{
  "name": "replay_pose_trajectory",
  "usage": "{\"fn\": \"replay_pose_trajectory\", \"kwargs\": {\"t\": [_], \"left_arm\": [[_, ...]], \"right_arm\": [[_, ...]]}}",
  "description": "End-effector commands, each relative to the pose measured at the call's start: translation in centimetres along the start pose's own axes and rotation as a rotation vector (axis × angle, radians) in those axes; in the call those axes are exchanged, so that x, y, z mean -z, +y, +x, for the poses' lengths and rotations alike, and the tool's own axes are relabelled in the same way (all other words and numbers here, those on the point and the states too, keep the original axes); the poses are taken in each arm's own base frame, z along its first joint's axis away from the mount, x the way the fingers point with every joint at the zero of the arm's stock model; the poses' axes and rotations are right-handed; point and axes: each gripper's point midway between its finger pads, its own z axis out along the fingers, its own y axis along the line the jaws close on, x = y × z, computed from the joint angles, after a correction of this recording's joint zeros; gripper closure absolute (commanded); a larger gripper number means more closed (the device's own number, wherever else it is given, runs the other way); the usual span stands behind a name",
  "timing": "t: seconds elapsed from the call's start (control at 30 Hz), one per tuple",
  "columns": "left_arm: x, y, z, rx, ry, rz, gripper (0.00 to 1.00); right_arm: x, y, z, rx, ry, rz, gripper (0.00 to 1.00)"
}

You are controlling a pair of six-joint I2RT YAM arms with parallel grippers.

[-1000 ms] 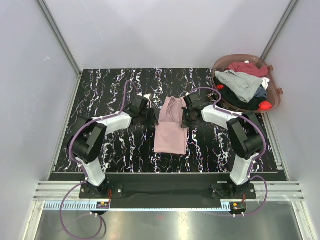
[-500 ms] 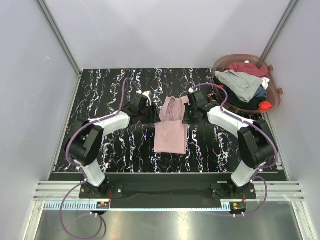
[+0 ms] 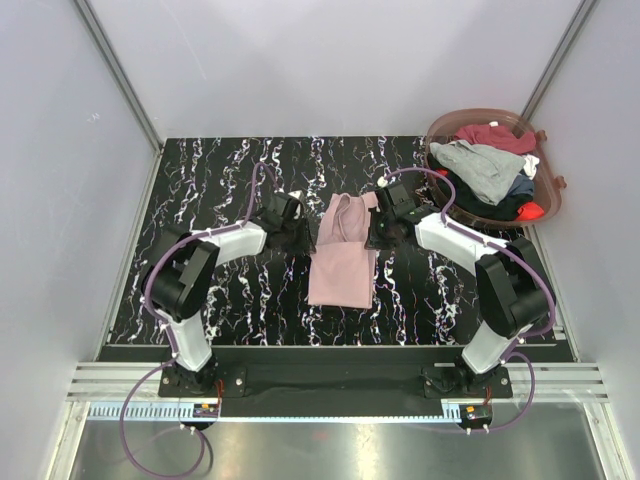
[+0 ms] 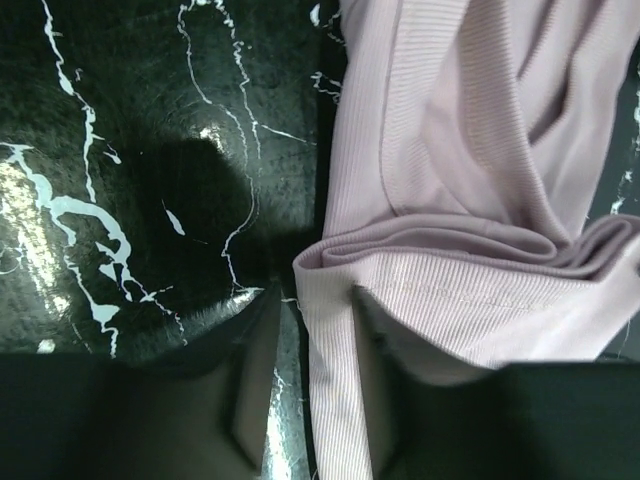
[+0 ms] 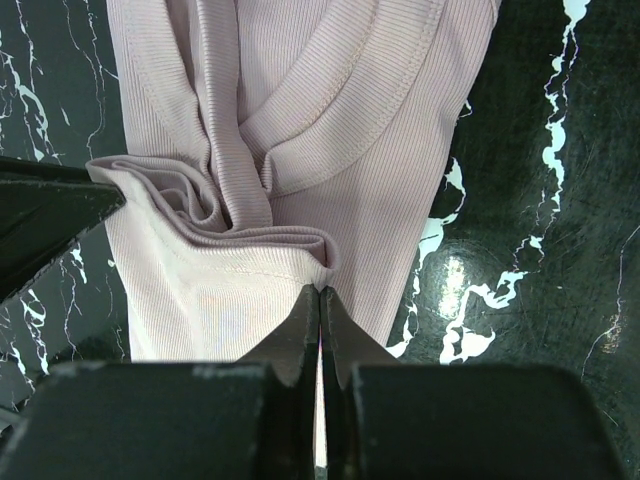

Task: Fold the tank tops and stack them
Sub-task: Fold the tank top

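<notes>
One pink tank top sits between left fingers, parted astride its edge, and closed right fingers.

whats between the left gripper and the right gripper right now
The pink tank top: its folded upper part fills the gap between the left gripper and the right gripper, clearest in the top view.

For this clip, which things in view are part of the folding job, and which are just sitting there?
Part of the job:
- pink tank top, partly folded, mid-table
- grey top, maroon top, black top and red top, piled together at the far right

Just lying about:
- brown plastic basket that holds that pile
- black marble table
</notes>
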Motion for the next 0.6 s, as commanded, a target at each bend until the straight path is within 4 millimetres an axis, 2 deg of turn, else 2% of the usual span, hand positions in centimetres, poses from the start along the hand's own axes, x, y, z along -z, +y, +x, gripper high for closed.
{"fn": "replay_pose_trajectory", "kwargs": {"t": [0.0,0.13,0.43,0.57], "left_arm": [[0.1,-1.7,-2.3,-0.010,-0.047,0.057,0.76],[0.5,-2.3,-2.7,-0.040,-0.054,0.079,1.00],[4.6,-3.8,-4.0,-0.083,-0.175,0.146,1.00],[5.3,-4.6,-4.2,-0.092,-0.185,0.180,1.00]], "right_arm": [[0.5,0.1,-1.2,0.009,-0.046,-0.001,1.00],[0.6,0.0,-1.1,0.008,-0.044,0.001,1.00],[2.0,-0.6,-0.9,0.003,-0.079,0.016,1.00],[2.3,-1.1,-1.1,0.002,-0.097,0.044,1.00]]}}
